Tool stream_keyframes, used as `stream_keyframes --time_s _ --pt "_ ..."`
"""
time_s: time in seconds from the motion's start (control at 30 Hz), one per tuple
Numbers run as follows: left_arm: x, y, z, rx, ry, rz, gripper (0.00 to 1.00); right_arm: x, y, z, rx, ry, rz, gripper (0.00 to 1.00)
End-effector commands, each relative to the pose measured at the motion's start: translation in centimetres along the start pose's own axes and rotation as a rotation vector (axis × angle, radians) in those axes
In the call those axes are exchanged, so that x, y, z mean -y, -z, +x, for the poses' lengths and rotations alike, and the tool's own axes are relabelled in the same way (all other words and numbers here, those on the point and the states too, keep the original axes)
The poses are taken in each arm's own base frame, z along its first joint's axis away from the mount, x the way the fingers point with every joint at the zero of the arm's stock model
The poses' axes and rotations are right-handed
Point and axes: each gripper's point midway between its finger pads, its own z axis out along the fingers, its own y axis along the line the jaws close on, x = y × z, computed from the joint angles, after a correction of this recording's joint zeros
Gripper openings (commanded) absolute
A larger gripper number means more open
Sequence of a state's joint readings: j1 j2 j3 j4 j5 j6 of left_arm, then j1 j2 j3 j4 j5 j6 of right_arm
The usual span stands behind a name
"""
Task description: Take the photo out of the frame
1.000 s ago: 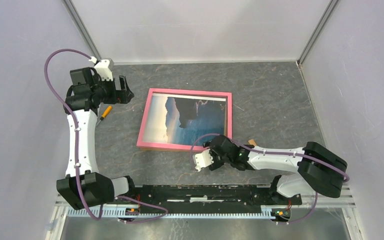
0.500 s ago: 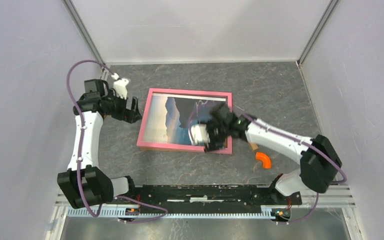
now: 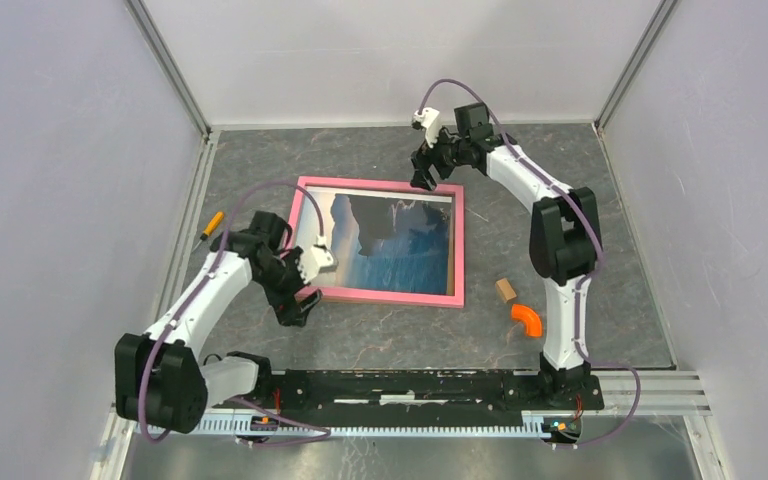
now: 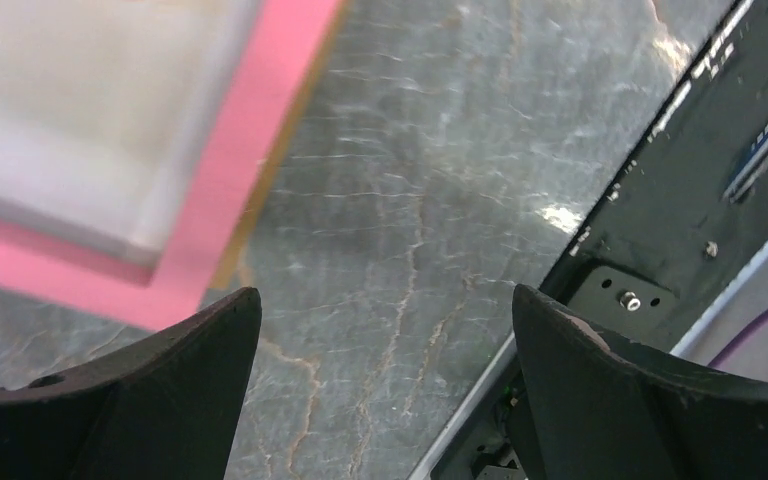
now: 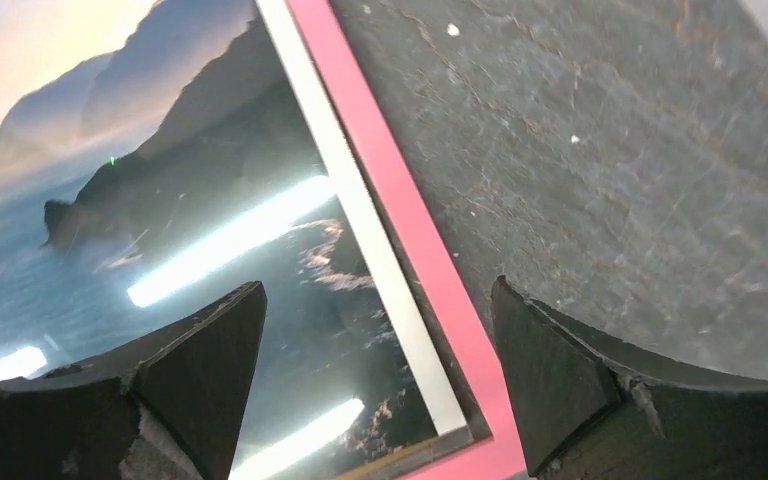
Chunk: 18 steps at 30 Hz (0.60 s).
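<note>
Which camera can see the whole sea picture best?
The top camera: it shows the whole photo lying in the pink frame. The right wrist camera sees only one corner up close, with glare streaks on it. The left wrist camera catches just a blurry pale corner.

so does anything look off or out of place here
Nothing damaged or spilled. The frame sits slightly crooked on the table, photo still inside. Loose bits lie around: an orange curved piece and a wooden block to the frame's right, an orange-handled tool at the left edge.
</note>
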<state>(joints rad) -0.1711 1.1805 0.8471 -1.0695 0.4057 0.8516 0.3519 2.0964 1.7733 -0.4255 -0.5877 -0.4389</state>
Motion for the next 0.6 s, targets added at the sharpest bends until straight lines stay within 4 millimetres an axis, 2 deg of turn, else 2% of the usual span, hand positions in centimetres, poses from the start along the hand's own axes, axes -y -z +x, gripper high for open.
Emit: stream_keyframes --time_s 0.0,0.17,0.3,0.47,0.57 --pt "1.0 -1.7 1.2 -0.086 -0.166 0.024 1.0 1.1 -2.0 -2.5 0.119 -0.169 -0.035 0.89" --pt "1.8 -3.9 1.8 -0.136 -0.198 0.056 0.99 2.9 -4.1 -0.5 0.145 -0.282 -0.021 0.91" --pt "2.1 -5.4 2.7 -0.189 -0.21 0.077 0.98 4.0 -5.2 0.8 0.155 -0.369 -0.039 0.98" --pt "1.4 -7.0 3.3 -0.216 -0.238 0.054 0.98 3.9 -6.8 3.2 0.127 -0.436 -0.041 0.98" --pt "0.5 -7.7 3.1 -0.211 -0.242 0.022 0.98 3.3 -7.4 4.9 0.093 -0.468 -0.063 0.98"
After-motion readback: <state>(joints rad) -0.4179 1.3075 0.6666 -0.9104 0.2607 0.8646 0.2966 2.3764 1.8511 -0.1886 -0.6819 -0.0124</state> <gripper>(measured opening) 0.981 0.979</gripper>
